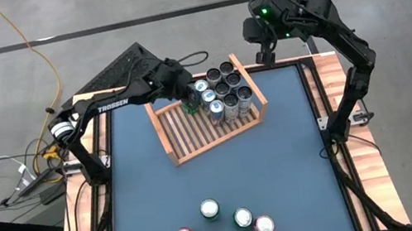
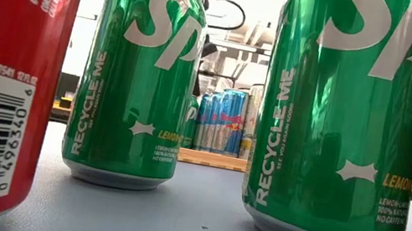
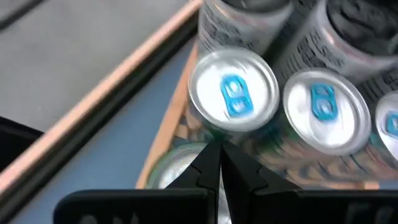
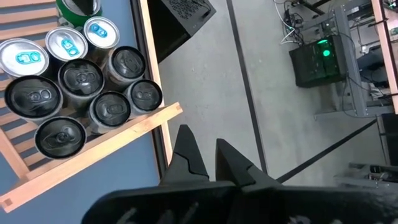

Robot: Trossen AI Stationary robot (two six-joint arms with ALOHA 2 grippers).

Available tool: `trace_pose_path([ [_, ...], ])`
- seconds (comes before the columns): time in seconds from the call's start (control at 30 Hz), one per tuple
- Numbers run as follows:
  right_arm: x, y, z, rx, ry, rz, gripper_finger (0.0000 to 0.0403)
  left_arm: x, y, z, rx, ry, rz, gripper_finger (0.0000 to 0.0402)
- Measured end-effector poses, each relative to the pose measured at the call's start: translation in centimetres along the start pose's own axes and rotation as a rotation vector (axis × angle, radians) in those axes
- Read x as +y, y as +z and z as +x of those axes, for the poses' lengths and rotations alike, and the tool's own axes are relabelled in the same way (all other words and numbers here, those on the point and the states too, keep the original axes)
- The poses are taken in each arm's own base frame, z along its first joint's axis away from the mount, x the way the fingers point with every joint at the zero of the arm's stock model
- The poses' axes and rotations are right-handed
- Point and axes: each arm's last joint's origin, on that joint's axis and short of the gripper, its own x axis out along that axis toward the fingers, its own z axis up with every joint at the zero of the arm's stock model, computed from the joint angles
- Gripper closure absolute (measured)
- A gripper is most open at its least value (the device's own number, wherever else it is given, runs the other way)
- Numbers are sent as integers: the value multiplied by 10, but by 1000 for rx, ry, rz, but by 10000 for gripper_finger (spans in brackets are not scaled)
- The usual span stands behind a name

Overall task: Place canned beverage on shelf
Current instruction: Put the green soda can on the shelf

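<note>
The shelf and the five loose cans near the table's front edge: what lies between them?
Nothing: in the high view, only bare blue table top lies between the shelf and the loose cans.

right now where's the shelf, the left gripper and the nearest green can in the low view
shelf (image 1: 193, 138): high view, on its bare slatted base
left gripper (image 1: 189, 101): high view, at its fingertips over the shelf
green can (image 2: 342, 114): low view, on its printed side wall

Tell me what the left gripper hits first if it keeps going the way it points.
Probably the can right below the shut left gripper, at the shelf edge beside the blue-tabbed cans. Depth is unclear, so contact cannot be ruled out.
</note>
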Motion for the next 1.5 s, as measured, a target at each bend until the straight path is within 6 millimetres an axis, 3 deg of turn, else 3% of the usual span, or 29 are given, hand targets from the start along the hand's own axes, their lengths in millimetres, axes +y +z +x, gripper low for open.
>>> trace_pose_path([
  [0.4,1,-1,0,8,6,-22,403,-6,-9,-7,126,-137,10,401],
  [0.87,1,-1,0,6,7,-32,403,-7,-5,-36,109,-30,11,401],
  [1.03,1,0,0,-4,22,-32,403,-16,-3,-43,91,-67,-12,401],
  [1.17,1,0,0,-7,26,-31,403,-32,-13,-45,165,-145,79,401],
  [1.33,1,0,0,-7,27,-28,403,-44,-22,-43,204,-16,195,401],
  [1.5,1,0,0,-11,25,-27,403,-39,-24,-33,211,68,229,401],
])
